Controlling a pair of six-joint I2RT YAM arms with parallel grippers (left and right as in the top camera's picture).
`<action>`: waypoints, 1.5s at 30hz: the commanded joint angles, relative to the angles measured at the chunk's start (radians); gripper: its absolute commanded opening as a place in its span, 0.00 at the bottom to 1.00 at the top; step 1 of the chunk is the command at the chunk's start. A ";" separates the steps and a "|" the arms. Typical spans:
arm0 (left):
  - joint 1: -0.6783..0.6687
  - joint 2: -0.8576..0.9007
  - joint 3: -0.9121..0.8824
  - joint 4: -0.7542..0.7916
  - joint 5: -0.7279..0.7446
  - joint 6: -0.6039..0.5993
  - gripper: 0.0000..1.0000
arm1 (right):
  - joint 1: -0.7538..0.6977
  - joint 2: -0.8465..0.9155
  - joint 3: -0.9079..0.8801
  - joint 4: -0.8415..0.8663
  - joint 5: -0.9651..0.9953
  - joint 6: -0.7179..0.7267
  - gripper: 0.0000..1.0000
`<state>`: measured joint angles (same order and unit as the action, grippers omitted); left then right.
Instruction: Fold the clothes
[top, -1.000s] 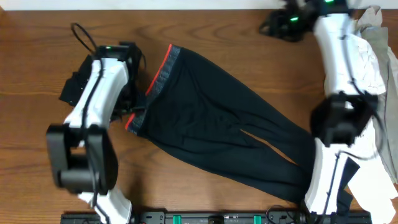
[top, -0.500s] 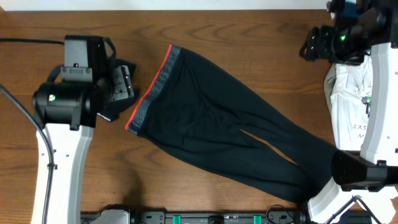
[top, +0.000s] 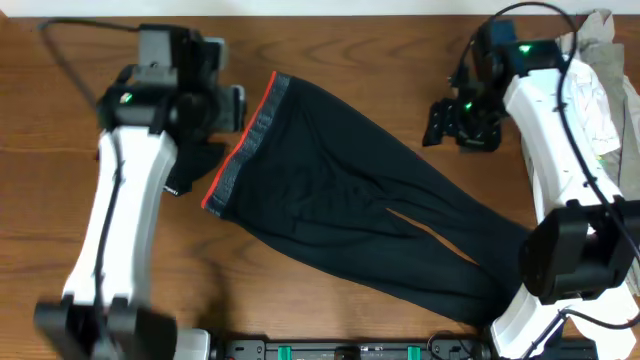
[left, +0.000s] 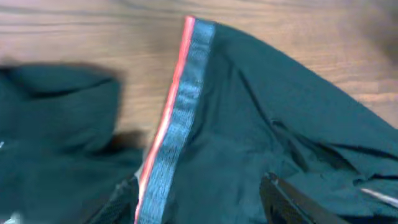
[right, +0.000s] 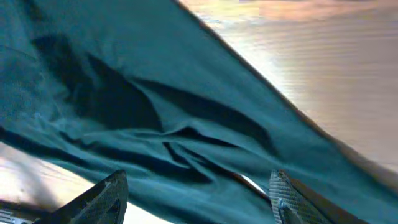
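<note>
A pair of black pants (top: 350, 210) lies flat and diagonal on the wooden table. Its grey waistband with a red edge (top: 245, 140) is at the upper left, and the legs run to the lower right. My left gripper (top: 226, 108) is open, high above the table, left of the waistband's upper part. In the left wrist view the waistband (left: 180, 112) runs between the open fingers (left: 199, 208). My right gripper (top: 458, 118) is open and empty, above the table beside the upper pant leg. In the right wrist view the dark creased cloth (right: 155, 118) lies under the open fingers (right: 196, 199).
A second dark garment (top: 185, 172) lies under my left arm, left of the waistband; it also shows in the left wrist view (left: 56, 137). A pile of white and grey clothes (top: 600, 90) sits at the right edge. Bare wood (top: 380, 60) lies behind the pants.
My left arm rose, bringing its gripper towards the far side of the table. My right gripper came down from the far right corner towards the pants. The pants have not moved.
</note>
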<state>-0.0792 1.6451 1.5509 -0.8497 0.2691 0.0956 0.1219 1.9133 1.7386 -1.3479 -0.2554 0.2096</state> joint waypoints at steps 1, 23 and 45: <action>-0.031 0.145 0.003 0.071 0.108 0.145 0.62 | 0.027 -0.010 -0.014 0.014 -0.044 0.018 0.71; -0.121 0.603 0.003 0.545 -0.055 0.214 0.79 | 0.045 -0.011 -0.014 -0.017 -0.040 0.022 0.72; 0.126 0.695 0.012 0.615 -0.300 -0.180 0.15 | 0.041 -0.010 -0.100 -0.013 0.236 0.120 0.84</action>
<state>0.0185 2.2711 1.5829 -0.1947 -0.0036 -0.0387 0.1616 1.9133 1.6855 -1.3705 -0.1596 0.2848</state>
